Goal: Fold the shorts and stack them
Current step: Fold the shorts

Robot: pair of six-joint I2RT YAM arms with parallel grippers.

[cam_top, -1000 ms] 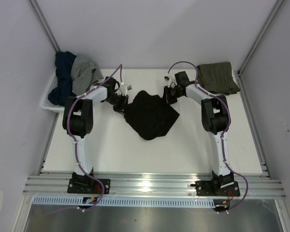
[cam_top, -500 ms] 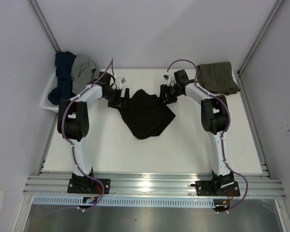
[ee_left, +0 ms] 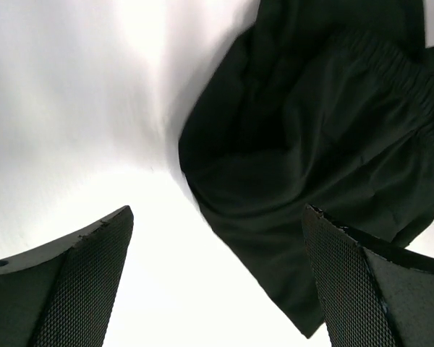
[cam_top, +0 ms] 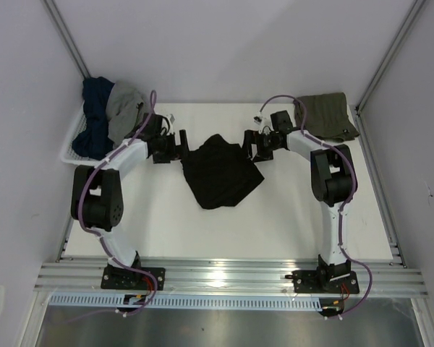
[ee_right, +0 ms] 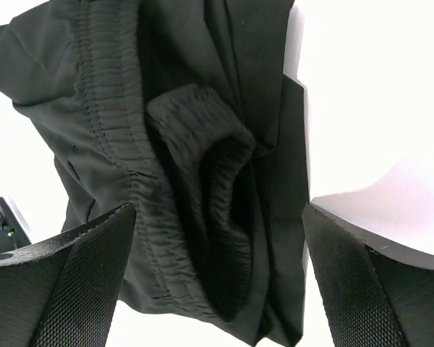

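On the table (cam_top: 296, 217), black shorts (cam_top: 220, 173) run far-to-near, tapering nearward

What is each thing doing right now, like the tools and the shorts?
black shorts: crumpled, unfolded, on the table
olive shorts: folded flat, far right corner
left tool: open, holding nothing
right tool: open, holding nothing
white basket: piled with blue and grey clothes
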